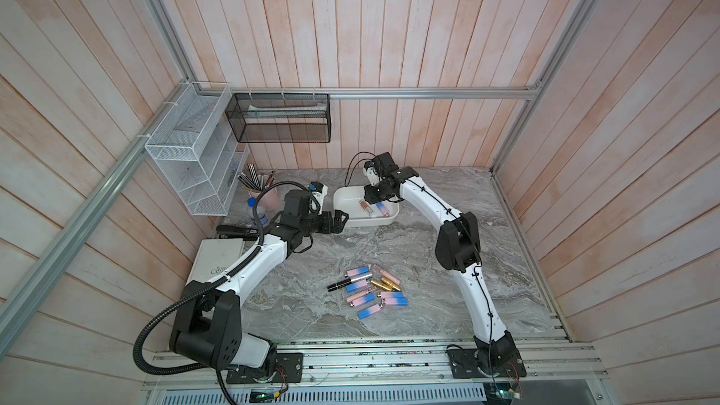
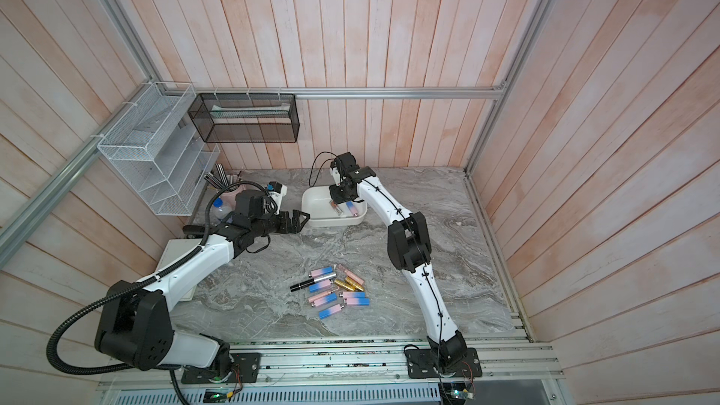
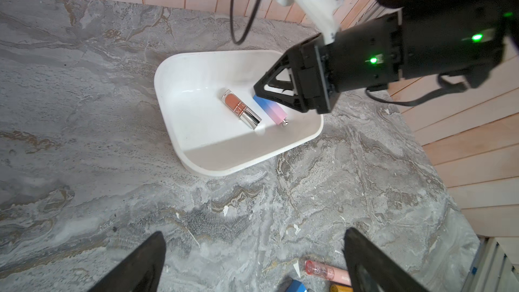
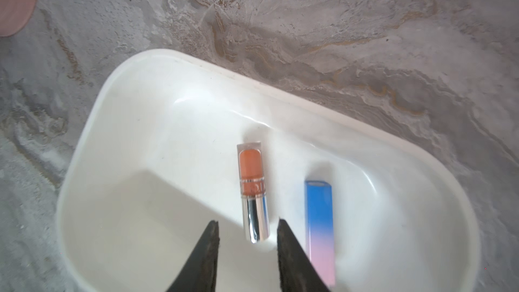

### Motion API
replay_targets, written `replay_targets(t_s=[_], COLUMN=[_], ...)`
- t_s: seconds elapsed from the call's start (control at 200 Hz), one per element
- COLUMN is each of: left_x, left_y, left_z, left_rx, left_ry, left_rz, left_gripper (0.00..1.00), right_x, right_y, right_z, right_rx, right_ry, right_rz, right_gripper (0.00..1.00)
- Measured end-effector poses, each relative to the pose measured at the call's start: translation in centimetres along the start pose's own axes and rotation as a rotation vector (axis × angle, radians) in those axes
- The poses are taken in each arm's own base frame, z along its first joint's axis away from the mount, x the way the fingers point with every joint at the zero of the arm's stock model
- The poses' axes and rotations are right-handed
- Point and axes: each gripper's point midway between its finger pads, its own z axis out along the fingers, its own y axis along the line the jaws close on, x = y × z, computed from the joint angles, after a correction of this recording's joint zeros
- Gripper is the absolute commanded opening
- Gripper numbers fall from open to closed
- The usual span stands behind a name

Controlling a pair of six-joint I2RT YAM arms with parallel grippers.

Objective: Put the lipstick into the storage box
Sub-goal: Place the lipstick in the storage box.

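Observation:
The storage box (image 1: 370,223) (image 2: 335,223) (image 3: 168,125) (image 4: 92,125), a shallow white tub, sits at the back middle of the marble table. In it lie an orange-and-silver lipstick (image 1: 365,208) (image 2: 337,209) (image 3: 241,109) (image 4: 252,186) and, beside it, a blue-to-pink one (image 1: 382,209) (image 3: 272,110) (image 4: 318,214). My right gripper (image 1: 372,200) (image 2: 339,198) (image 3: 261,92) (image 4: 248,221) hangs above the box, open a little. The lipstick's silver end lies on the box floor, below its fingertips. My left gripper (image 1: 339,222) (image 2: 302,220) (image 3: 254,234) is wide open and empty, just left of the box.
Several more lipsticks (image 1: 370,292) (image 2: 335,292) lie in a loose pile at the table's front middle. A white wire rack (image 1: 195,161) and a black mesh basket (image 1: 280,118) hang on the walls. A pink pencil cup (image 1: 267,196) and a white book (image 1: 218,259) stand left.

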Motion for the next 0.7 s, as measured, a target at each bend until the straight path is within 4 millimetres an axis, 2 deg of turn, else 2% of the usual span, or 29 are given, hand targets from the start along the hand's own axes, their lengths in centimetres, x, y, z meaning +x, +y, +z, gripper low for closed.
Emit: replay_targets(t_s=[0.115, 0.18, 0.275, 0.44, 0.515, 0.61, 0.7], left_x=[0.0, 0.2, 0.4, 1.4, 1.5, 1.3, 1.2], left_y=[-0.1, -0.2, -0.4, -0.8, -1.1, -1.5, -1.8], left_z=[-0.4, -0.8, -1.2, -1.9, -2.2, -2.5, -2.7], left_rx=[0.001, 0.004, 0.012, 0.035, 0.043, 0.051, 0.056], left_ry=[-0.010, -0.018, -0.028, -0.033, -0.035, -0.043, -0.050], left_rz=[-0.004, -0.012, -0.033, -0.073, -0.080, -0.081, -0.080], left_gripper=[1.00, 1.00, 1.00, 1.00, 1.00, 1.00, 1.00], right_x=[2.5, 5.3, 9.6, 17.1, 19.7, 22.0, 23.1], right_y=[0.5, 1.2, 2.4, 3.0, 3.1, 4.1, 5.1], right_z=[-4.8, -7.1, -8.8, -8.0, -7.4, -6.7, -6.4], right_rx=[0.016, 0.026, 0.020, 0.011, 0.014, 0.005, -0.009], right_ry=[0.022, 0.047, 0.096, 0.227, 0.281, 0.325, 0.336], right_rz=[-0.016, -0.032, -0.050, -0.032, -0.020, -0.026, -0.037], right_gripper=[0.34, 0.34, 0.33, 0.30, 0.29, 0.29, 0.29])
